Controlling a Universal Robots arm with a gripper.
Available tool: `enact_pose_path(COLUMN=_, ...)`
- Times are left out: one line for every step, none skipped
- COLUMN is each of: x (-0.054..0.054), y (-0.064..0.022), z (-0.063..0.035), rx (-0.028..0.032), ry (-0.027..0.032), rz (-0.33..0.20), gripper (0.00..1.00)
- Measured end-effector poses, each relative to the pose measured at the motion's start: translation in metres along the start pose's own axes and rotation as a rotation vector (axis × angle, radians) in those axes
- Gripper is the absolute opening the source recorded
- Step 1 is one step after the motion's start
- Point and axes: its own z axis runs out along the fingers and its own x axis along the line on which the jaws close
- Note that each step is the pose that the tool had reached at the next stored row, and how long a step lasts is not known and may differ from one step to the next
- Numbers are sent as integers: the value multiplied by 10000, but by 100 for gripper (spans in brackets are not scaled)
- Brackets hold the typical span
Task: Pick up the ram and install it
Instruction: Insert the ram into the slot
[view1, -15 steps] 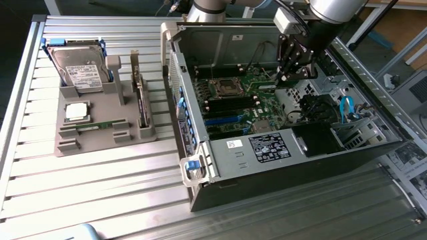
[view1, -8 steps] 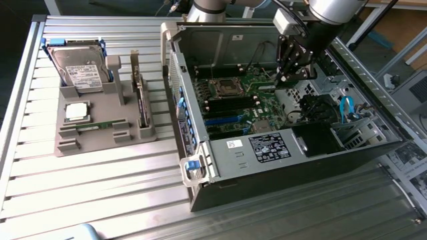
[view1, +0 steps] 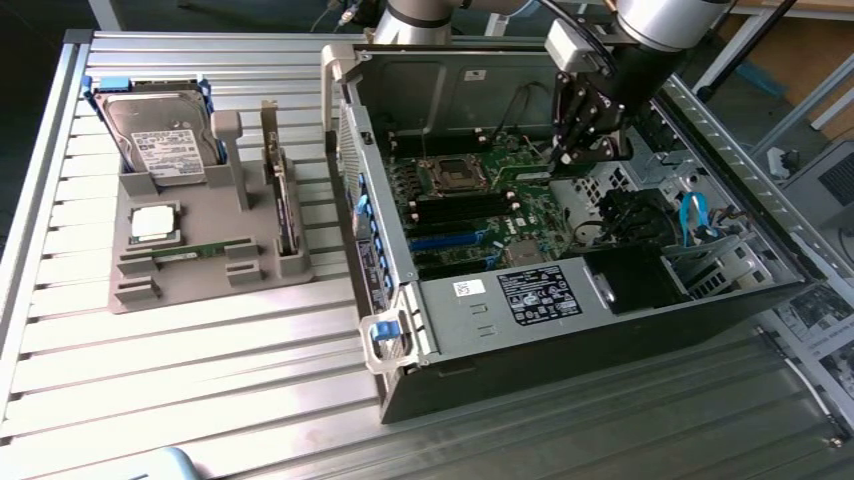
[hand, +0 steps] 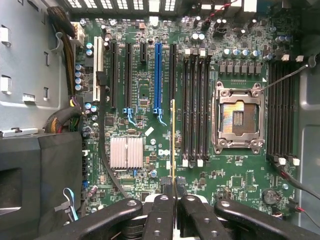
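Gripper (hand: 173, 196) fingers are clamping narrowly on the ram (hand: 173, 140), which is showing edge-on in the wrist view as a thin yellowish-green line running out from between the fingertips. Seen this way, the stick is presenting only its narrow edge, so its chips and contacts cannot be told. It is hanging over the green motherboard (hand: 150, 75), just beside a bank of long black memory slots (hand: 196, 110) with white latches at their ends; whether its far edge is touching the board cannot be told. Beyond those slots the open silver processor socket (hand: 237, 120) is lying, and a second bank of black slots (hand: 281, 115) is standing on its other side. A finned silver heatsink (hand: 126, 152) is sitting near the ram on the opposite side.

In the exterior view the gripper (view1: 587, 150) is reaching down into the open computer case (view1: 400, 330), above the motherboard (view1: 494, 220) near its upper part. Well apart, toward the exterior view's left, a grey parts tray (view1: 187, 290) is resting on the ribbed metal table (view1: 200, 400). It is holding a silver hard drive (view1: 163, 140) with a white label, a small square processor chip (view1: 152, 223), and a second green stick (view1: 200, 248) standing on its edge in slotted holders.
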Motion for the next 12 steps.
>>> enact_pose_path(x=0, y=0, z=2, rx=0, ry=1, rz=0, gripper=12)
enact_pose_path(x=0, y=0, z=4, rx=0, ry=1, rz=0, gripper=12)
enact_pose_path(x=0, y=0, z=6, rx=0, ry=0, rz=-1, gripper=12)
enact_pose_path(x=0, y=0, z=9, rx=0, ry=0, rz=-1, gripper=12)
enact_pose_path(x=0, y=0, z=11, rx=0, ry=0, rz=0, gripper=12)
enact_pose_path(x=0, y=1, z=13, rx=0, ry=0, rz=0, gripper=12)
enact_pose_path(x=1, y=0, z=18, rx=0, ry=0, rz=0, gripper=12)
enact_pose_path(x=1, y=1, z=20, rx=0, ry=1, rz=-1, gripper=12)
enact_pose_path(x=1, y=1, z=23, rx=0, ry=1, rz=0, gripper=12)
enact_pose_path(x=1, y=1, z=26, rx=0, ry=0, rz=0, gripper=12)
enact_pose_path(x=1, y=1, z=28, rx=0, ry=1, rz=0, gripper=12)
enact_pose_path(x=1, y=1, z=31, rx=0, ry=1, rz=0, gripper=12)
